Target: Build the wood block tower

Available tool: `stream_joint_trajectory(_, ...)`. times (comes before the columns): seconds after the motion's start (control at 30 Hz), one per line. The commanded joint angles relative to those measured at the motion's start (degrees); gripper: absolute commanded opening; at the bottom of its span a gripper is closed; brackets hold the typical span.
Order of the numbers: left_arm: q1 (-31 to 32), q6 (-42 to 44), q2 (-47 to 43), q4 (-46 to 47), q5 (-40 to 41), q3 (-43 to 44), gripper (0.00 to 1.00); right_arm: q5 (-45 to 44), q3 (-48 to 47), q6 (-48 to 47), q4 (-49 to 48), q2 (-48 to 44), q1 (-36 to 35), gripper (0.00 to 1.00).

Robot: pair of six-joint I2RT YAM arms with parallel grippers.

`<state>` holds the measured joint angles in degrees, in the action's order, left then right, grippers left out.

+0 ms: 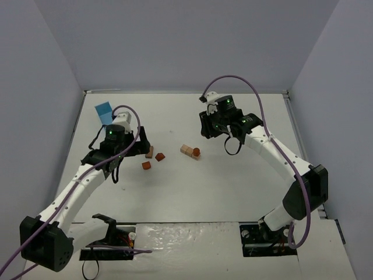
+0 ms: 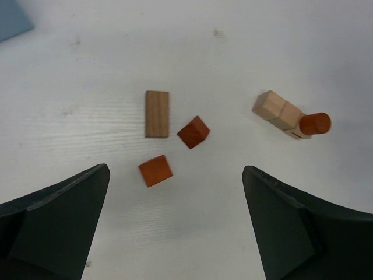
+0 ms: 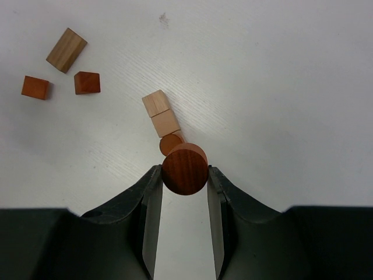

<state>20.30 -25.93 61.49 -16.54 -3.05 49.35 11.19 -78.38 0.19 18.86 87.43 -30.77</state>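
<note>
The small wooden blocks lie on the white table between the arms. Three tan blocks (image 3: pixel 160 112) lie in a row, with a small reddish-brown cylinder (image 3: pixel 169 143) standing on the nearest one; the top view shows it too (image 1: pixel 196 153). My right gripper (image 3: pixel 185 173) is shut on a larger reddish-brown cylinder (image 3: pixel 185 169), held high above the table. To the left lie a tan rectangular block (image 2: pixel 157 114), a reddish-brown cube (image 2: pixel 193 132) and an orange-brown cube (image 2: pixel 155 170). My left gripper (image 2: pixel 175 233) is open and empty, above the table just short of the orange-brown cube.
A light-blue box (image 1: pixel 104 111) lies at the far left of the table, behind the left arm, and its corner shows in the left wrist view (image 2: pixel 13 20). Grey walls close in the table on three sides.
</note>
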Motion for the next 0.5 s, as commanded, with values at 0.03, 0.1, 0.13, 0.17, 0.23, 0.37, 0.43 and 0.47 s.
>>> stream_joint_trajectory(0.03,-6.7,-3.7,-1.3,-8.4,-2.5,3.0,0.97,-2.3,3.1,-3.0,-8.1,1.2,-1.2,0.00)
stream_joint_trajectory(0.1,-8.4,-3.3,-0.8,-8.6,-3.2,2.0,0.97,-2.5,4.2,-3.2,-9.4,1.6,-1.9,0.00)
stream_joint_trajectory(0.13,-9.3,-3.1,-0.5,-8.5,-3.3,1.6,0.97,-2.7,4.8,-3.3,-10.1,1.8,-2.3,0.00)
stream_joint_trajectory(0.17,-10.2,-2.6,-0.1,-8.3,-3.4,1.1,0.97,-3.1,5.4,-3.5,-10.6,2.0,-2.8,0.00)
stream_joint_trajectory(0.23,-11.6,-1.6,0.7,-7.8,-3.5,0.1,0.97,-3.8,6.5,-3.8,-11.6,2.3,-3.7,0.00)
stream_joint_trajectory(0.37,-12.7,0.5,0.8,-4.4,-2.7,-2.5,0.97,-4.7,8.9,-4.0,-13.4,2.6,-4.8,0.00)
stream_joint_trajectory(0.43,-13.0,1.5,0.7,-2.5,-3.0,-4.1,0.97,-5.5,10.2,-3.9,-14.6,2.6,-5.4,0.00)
stream_joint_trajectory(0.47,-13.1,1.8,0.7,-1.7,-3.4,-4.4,0.97,-5.7,10.8,-3.9,-15.1,2.6,-5.6,0.00)
